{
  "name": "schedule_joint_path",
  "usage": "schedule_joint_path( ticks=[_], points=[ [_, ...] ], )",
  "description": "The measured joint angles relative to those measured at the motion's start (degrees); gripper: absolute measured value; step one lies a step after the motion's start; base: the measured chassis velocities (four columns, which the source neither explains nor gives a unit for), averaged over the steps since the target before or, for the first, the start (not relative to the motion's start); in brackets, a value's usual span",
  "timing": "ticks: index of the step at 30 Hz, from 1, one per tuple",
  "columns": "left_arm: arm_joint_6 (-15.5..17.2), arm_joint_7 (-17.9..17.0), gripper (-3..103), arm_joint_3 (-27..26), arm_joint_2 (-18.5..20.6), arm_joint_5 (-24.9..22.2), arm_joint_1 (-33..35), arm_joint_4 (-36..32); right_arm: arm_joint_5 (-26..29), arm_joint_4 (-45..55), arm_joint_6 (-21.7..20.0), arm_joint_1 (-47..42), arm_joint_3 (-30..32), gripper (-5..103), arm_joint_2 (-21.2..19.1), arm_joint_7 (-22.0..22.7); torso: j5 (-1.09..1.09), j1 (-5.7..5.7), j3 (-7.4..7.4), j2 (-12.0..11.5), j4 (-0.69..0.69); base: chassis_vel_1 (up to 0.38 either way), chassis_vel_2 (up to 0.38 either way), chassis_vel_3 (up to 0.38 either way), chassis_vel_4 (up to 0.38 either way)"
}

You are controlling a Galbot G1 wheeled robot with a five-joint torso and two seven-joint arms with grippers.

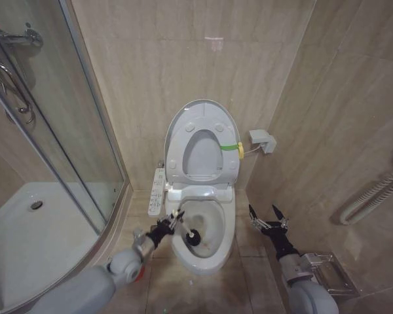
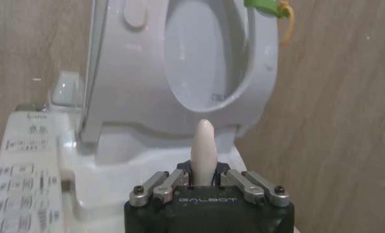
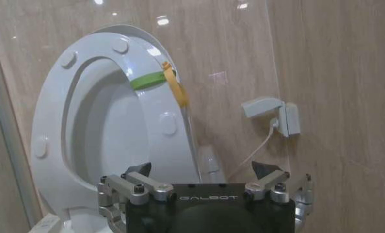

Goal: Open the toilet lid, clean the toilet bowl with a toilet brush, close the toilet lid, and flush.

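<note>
Head view, nearest first: we see the left gripper at the left rim of the toilet bowl, pinching the pale handle of the toilet brush; the brush slants down to the right and its dark head sits low inside the bowl, next to a brownish stain. In the left wrist view the handle stands up between the left gripper's fingers, clamped on both sides. The right gripper hovers to the right of the bowl over the floor tiles, well apart from the toilet, fingers spread with nothing between them; the right wrist view shows the same spread pose. Along the bowl's left side we see the white control strip with small buttons. Farther back the ring seat and the toilet lid are both raised, leaning against the beige wall, seat in front of lid. A yellow-green band wraps the seat's right edge. On the wall right of the lid is a small white box with a cord. At far left we see a glass shower enclosure.
</note>
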Motion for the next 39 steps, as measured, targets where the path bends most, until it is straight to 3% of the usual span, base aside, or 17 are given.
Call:
schedule_joint_path(
  ticks=[5,11,18,21,28,39],
  points=[
    [-0.3,0.3,22,0.2,0.1,-0.8,0.1,-3.0,0.0,0.0,0.0,0.0,0.0,100,0.0,0.0,-0.01,0.01,0.0,0.0,0.0,0.0,0.0,0.0,0.0],
    [-0.4,1.2,22,0.4,2.9,2.1,4.6,-8.3,0.0,0.0,0.0,0.0,0.0,100,0.0,0.0,0.0,-0.01,-0.01,0.0,0.03,0.0,0.0,0.0,0.0],
    [-0.9,2.5,22,-0.7,1.5,2.5,4.7,-2.4,0.0,0.0,0.0,0.0,0.0,100,0.0,0.0,-0.01,-0.01,-0.01,0.0,0.02,0.0,0.0,0.0,0.0],
    [-1.4,3.3,22,-1.5,0.1,1.5,2.4,3.4,0.0,0.0,0.0,0.0,0.0,100,0.0,0.0,0.0,-0.01,-0.01,0.0,0.01,0.0,0.0,0.0,0.0],
    [-1.6,3.4,22,-3.1,-0.2,1.2,1.3,3.9,0.0,0.0,0.0,0.0,0.0,100,0.0,0.0,-0.01,0.0,-0.01,0.0,0.01,0.0,0.0,0.0,0.0],
    [-1.8,3.1,22,-9.6,0.7,9.9,5.4,-1.6,0.0,0.0,0.0,0.0,0.0,100,0.0,0.0,-0.01,0.0,-0.01,0.0,0.02,0.0,0.0,0.0,0.0]
  ],
)
